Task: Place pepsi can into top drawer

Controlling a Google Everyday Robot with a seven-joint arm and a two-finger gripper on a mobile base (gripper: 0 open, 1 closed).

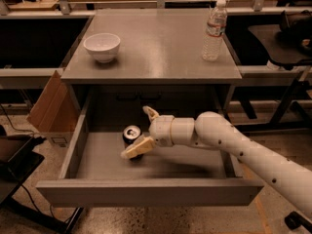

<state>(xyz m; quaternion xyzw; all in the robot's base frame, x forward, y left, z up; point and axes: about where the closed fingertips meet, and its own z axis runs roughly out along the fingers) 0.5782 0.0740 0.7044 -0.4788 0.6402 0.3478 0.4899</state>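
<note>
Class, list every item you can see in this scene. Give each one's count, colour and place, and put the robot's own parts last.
pepsi can: one, dark with a silver top, upright in the top drawer
top drawer: one, grey, pulled open under the table
table: one, grey, centre
bowl: one, white, left side of the table
water bottle: one, clear, right side of the table
cardboard box: one, brown, left of the drawer
arm: one, white, reaching in from the lower right
gripper: one, cream fingers open, in the drawer, either side of the can

One pepsi can [131,132], bowl [102,47], bottle [214,30]; jaws in drawer [146,191].
</note>
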